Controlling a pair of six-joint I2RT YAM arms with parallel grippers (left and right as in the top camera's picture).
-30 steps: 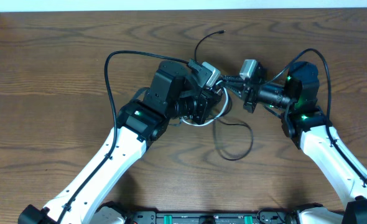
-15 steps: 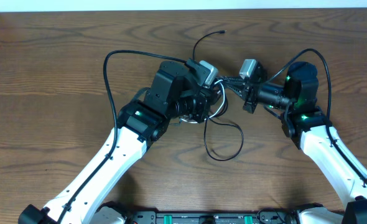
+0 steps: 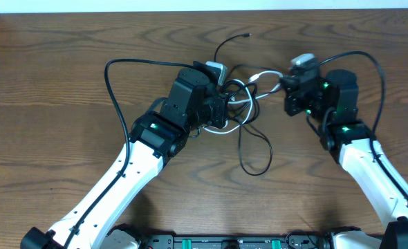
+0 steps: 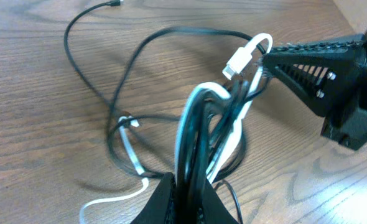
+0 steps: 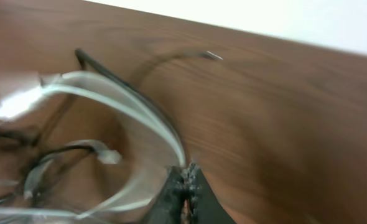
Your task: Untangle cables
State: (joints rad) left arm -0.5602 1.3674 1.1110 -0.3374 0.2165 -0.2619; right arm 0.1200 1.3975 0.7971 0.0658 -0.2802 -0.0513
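A: Nearest the base of the rig?
B: A slack black loop [image 3: 269,153] of cord, hanging in the air, trailing out of the tangle toward the near edge.

A: Just past that?
B: The left gripper [image 4: 186,190], fingers clamped tight on the cables [image 4: 199,143]: several black strands and 1 white cord [image 4: 183,127], bunched together and running straight out from the tips.

A: Position on the table?
B: About the middle, a little toward the far side, with the knot of cables right in front of the fingers.

A: And on the right?
B: The right gripper [image 4: 265,61], level with the left and near it, facing it across the knot. Tips pressed together on the white cord, just behind its white plug [image 4: 236,62]. Blurred in its own wrist view, though clear enough there as well: a white strand ending in the closed tips.

A: Between the 2 grippers?
B: White cord spanning the gap, doubled back in curves, with black strands looped around and under it. Impossible to sort out the crossings of the black strands. Also 1 stretch of white hanging above the wood beside the bundle.

A: Farthest out?
B: 1 black cord [image 4: 66,46] curving away from the knot toward the far side, ending in a small plug [image 4: 112,4], flat on the wood and well apart from both grippers.
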